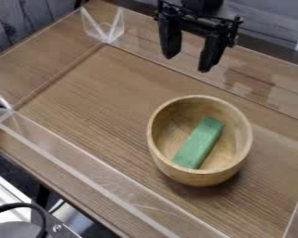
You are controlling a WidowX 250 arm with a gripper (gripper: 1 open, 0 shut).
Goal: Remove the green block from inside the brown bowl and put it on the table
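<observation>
The green block lies flat on the bottom of the brown bowl, slanted from lower left to upper right. The bowl rests on the table, right of centre and toward the near edge. My gripper hangs above and behind the bowl at the top of the view, its two black fingers pointing down and spread apart. It is open and nothing is between the fingers. It touches neither the bowl nor the block.
Low clear plastic walls run along the table's near and left edges and meet at the near-left corner. Bare wood stretches left of the bowl. Dark equipment sits below the table's front corner.
</observation>
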